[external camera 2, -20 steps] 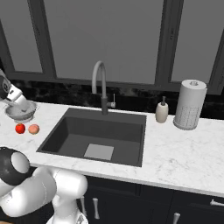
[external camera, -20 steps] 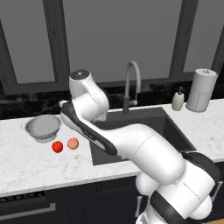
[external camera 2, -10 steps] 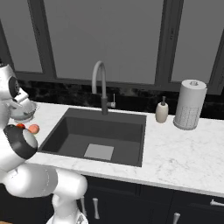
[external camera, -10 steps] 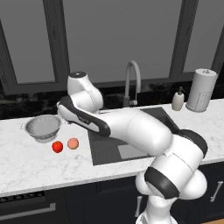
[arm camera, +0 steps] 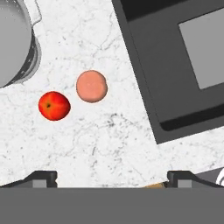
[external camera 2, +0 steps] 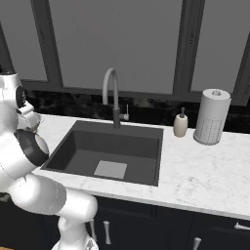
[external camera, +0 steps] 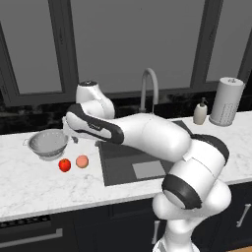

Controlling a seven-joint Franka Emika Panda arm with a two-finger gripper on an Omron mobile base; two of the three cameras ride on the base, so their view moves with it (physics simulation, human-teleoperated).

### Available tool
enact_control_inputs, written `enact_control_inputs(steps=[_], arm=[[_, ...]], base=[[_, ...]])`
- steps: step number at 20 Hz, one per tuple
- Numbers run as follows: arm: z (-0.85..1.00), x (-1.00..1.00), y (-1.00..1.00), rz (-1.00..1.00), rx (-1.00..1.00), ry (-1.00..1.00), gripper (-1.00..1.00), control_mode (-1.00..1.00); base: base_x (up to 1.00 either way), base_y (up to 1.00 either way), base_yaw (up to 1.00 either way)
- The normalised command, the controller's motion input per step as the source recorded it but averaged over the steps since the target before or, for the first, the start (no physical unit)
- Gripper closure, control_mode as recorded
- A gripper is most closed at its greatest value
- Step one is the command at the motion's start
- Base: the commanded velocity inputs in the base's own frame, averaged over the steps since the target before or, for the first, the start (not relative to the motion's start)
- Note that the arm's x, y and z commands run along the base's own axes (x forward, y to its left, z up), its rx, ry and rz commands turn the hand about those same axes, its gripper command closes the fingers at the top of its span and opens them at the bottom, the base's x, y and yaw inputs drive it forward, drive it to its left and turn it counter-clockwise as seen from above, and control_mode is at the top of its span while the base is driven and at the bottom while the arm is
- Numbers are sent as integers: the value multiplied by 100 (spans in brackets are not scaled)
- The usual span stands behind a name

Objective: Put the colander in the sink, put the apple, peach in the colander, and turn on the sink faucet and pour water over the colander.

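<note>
Marble counter bare between sink edge and peach; tool wide open, empty.

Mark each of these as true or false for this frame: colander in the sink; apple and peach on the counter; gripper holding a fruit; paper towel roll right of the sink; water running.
1. The colander sits in the sink. False: it stands on the counter left of the sink.
2. The apple and peach lie on the counter. True.
3. The gripper holds a fruit. False: it is open and empty.
4. A paper towel roll stands right of the sink. True.
5. Water runs from the sink faucet. False: none shows.
</note>
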Motion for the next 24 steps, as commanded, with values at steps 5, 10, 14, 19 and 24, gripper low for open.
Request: enact_control_inputs(steps=[5,10,14,19,24], arm=[[0,-29,50,33,0,-3,-100,-100],[0,3,60,28,0,0,-100,-100],[0,26,60,16,0,0,-100,-100],[-9,36,40,7,0,0,-100,-100],[-17,23,34,12,-1,-6,-100,-100]], base=[[0,0,0],[0,0,0],[0,0,0],[0,0,0],[0,0,0]])
